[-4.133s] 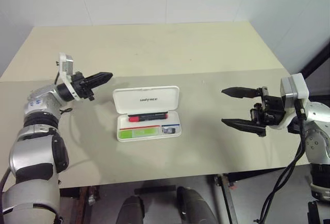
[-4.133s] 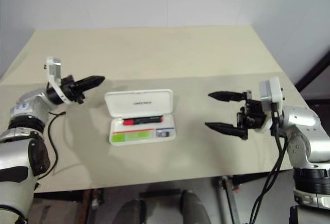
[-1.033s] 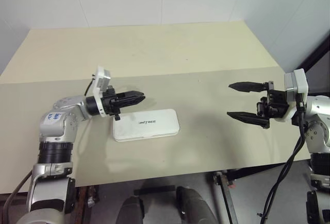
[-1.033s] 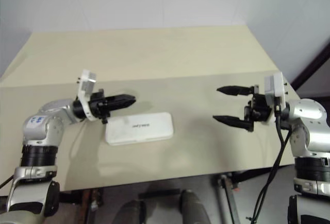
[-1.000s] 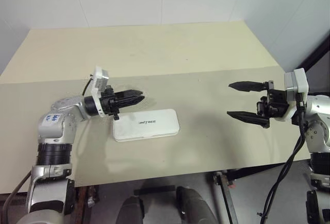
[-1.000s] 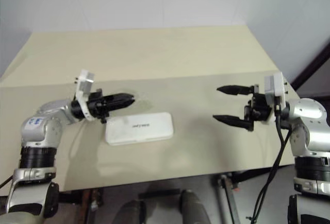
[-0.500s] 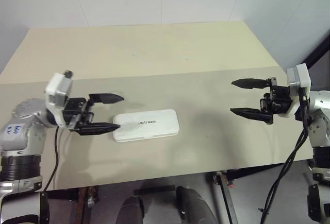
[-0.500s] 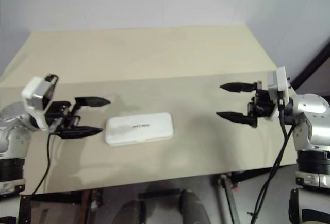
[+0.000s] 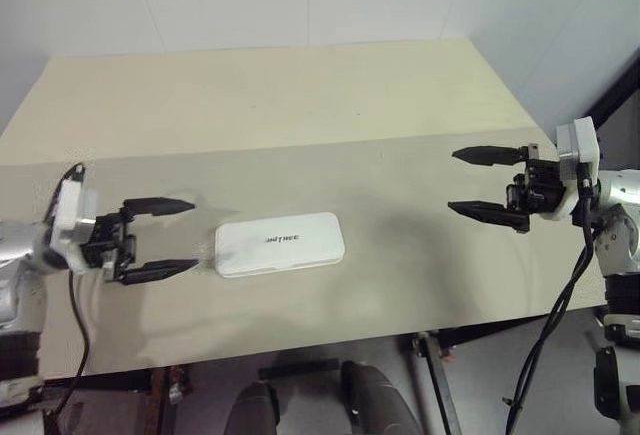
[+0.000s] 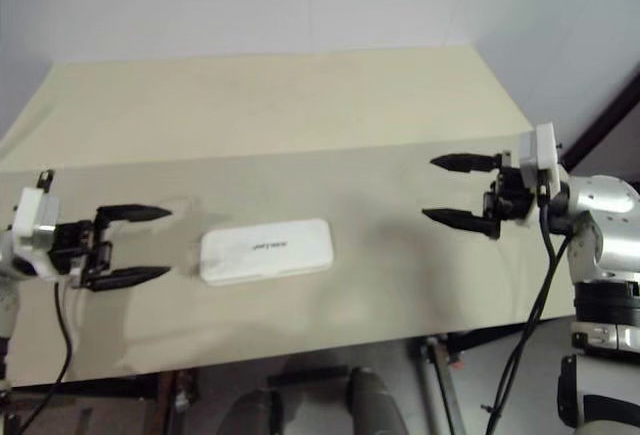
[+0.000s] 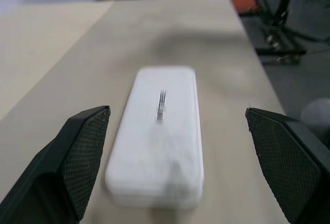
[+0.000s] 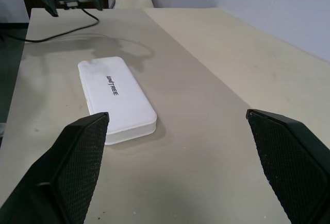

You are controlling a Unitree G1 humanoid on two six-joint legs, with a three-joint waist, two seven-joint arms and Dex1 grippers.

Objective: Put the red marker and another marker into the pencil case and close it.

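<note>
The white pencil case (image 9: 280,243) lies shut and flat on the beige table (image 9: 400,255), dark logo text on its lid. The red marker and the other marker are hidden from view. My left gripper (image 9: 194,234) hangs open a short way to the left of the case, fingers pointing at its short end (image 11: 160,131) without touching it. Far to the right, my right gripper (image 9: 451,180) is open above the table and points left toward the case (image 12: 116,98). Both grippers are empty.
The table's front edge (image 9: 300,345) runs close below the case. A paler table section (image 9: 280,85) stretches behind it. A black cable (image 9: 75,305) hangs from my left wrist. Table legs and stands (image 11: 278,33) lie past the right edge.
The case, open several seconds ago with both markers inside, is shut. In the last second my left gripper opened and drew back to the left, off the case. The right arm moved a little.
</note>
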